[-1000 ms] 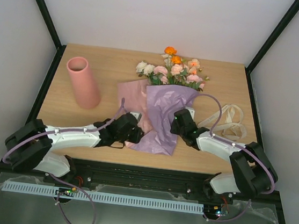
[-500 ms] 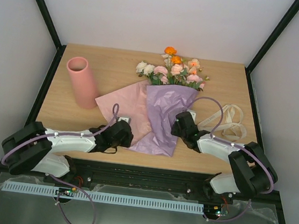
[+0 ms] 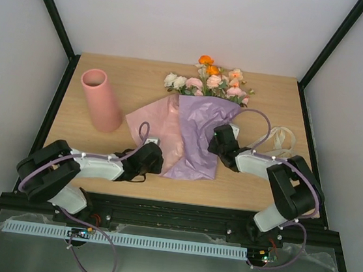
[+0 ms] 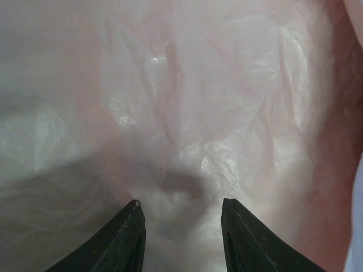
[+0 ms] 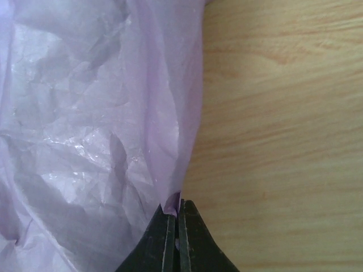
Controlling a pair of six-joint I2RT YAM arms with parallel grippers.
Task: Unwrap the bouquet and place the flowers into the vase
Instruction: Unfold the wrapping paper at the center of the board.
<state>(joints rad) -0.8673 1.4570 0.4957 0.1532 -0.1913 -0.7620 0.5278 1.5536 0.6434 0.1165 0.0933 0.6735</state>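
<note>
Left claw (image 4: pixel 181 203): spread, over pink sheet (image 4: pixel 198 102).
Right claw (image 5: pixel 174 208): pinching lilac wrapper (image 5: pixel 85 113) edge.
Vase (image 3: pixel 100 100): standing on table (image 3: pixel 261 184), left of bouquet (image 3: pixel 200 118).

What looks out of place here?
Nothing damaged or spilled. The ribbon lies loose at the right; the flowers lie flat, half covered by the lilac wrap, its edge pinched by the right gripper.

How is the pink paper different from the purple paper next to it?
The pink paper lies spread out on the left. The purple paper on the right has the flowers poking out of its top. The right gripper is shut on the purple paper's edge, while the left gripper stands open above the pink paper, holding nothing. Both papers are crinkly and shiny.
</note>
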